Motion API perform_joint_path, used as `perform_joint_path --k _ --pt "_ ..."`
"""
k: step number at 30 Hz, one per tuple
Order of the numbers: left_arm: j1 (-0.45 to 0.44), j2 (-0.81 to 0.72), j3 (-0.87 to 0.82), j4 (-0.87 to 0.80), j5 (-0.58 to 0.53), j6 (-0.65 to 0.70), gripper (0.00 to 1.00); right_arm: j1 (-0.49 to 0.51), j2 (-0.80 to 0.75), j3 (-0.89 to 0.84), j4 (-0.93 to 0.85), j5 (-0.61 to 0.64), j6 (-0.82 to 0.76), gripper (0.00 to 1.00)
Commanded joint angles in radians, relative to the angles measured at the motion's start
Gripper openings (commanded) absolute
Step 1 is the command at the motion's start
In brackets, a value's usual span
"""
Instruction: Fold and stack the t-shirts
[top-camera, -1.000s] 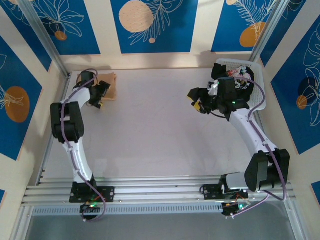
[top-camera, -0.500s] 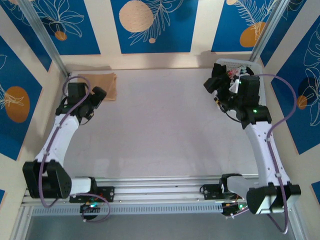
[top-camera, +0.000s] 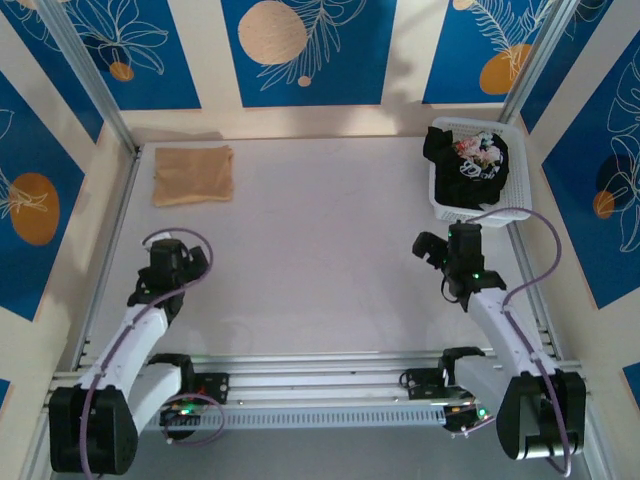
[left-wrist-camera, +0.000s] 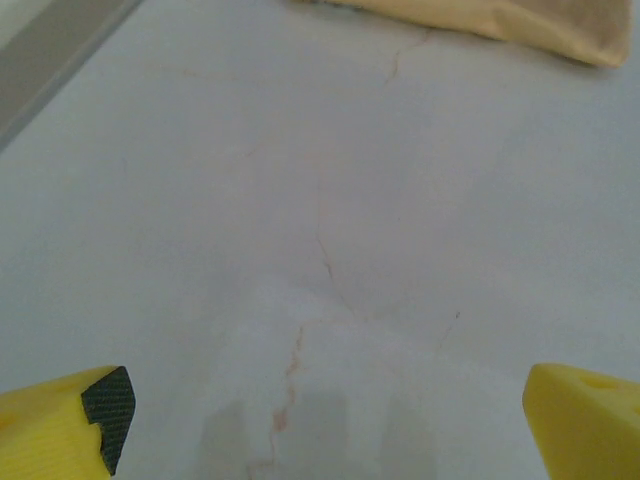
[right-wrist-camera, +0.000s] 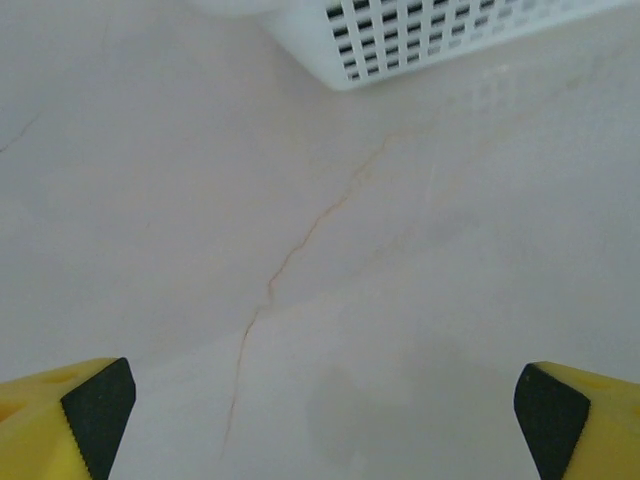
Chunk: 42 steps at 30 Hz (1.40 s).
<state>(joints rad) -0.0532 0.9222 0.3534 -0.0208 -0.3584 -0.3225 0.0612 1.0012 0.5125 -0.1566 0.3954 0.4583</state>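
Start at your left: the left gripper has pulled away from the far-left corner, where a second ago it sat right at the tan t-shirt. It now hangs low over bare table near its own base. Its yellow fingers are spread wide with nothing between them. The tan t-shirt is left behind as a flat, folded rectangle in that far-left corner, touching nothing else, and its near edge shows at the top of the left wrist view. You can likely take that shirt as folded and parked as the bottom of the stack.

Across the middle, the tabletop lies bare between the two arms.

On your right, the right gripper has also drawn back. A second ago it was up at the white basket, over the cloth inside. Now it is nearer the base, just short of the basket's near-left corner, with fingers released and empty. It came away with nothing. The black t-shirt remains bunched inside the basket, its pale print facing up.

So both arms have retreated at once and both are free. For you, that reads as one shirt done and one not yet begun: the black one has yet to come out of the basket, be spread, folded and laid on the tan one. Expect the crumpled cloth to snag on the basket's slatted wall when lifted.
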Motion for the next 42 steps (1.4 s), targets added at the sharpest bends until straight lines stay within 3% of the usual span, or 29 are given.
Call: perform_joint_path --k 1,8,13,15,18,21,22,25,42 --pt "-0.008 0.080 -0.049 0.351 -0.029 0.112 1.00 0.012 0.044 -0.050 0.289 0.066 -0.163 0.99" --pt "0.013 0.400 0.018 0.662 0.097 0.187 1.00 0.001 0.306 -0.053 0.589 -0.020 -0.243 0.99" --pt "0.028 0.540 0.132 0.624 0.153 0.247 1.00 -0.004 0.457 0.012 0.735 -0.067 -0.333 0.99" --pt "0.026 0.530 0.101 0.675 0.184 0.264 1.00 -0.026 0.498 0.004 0.769 -0.100 -0.316 0.99" --pt "0.026 0.505 -0.035 0.903 0.212 0.274 1.00 -0.031 0.485 -0.069 0.883 -0.144 -0.328 0.99" --pt "0.026 0.562 -0.112 1.101 0.196 0.265 1.00 -0.038 0.524 -0.166 1.107 -0.152 -0.326 0.99" --pt "0.026 0.606 -0.103 1.128 0.205 0.271 1.00 -0.038 0.516 -0.169 1.095 -0.150 -0.323 0.99" --pt "0.006 0.610 0.019 0.904 0.229 0.306 1.00 -0.030 0.522 -0.110 0.987 -0.147 -0.331 0.99" --pt "-0.014 0.615 0.030 0.888 0.211 0.327 1.00 -0.032 0.524 -0.111 0.995 -0.152 -0.333 0.99"
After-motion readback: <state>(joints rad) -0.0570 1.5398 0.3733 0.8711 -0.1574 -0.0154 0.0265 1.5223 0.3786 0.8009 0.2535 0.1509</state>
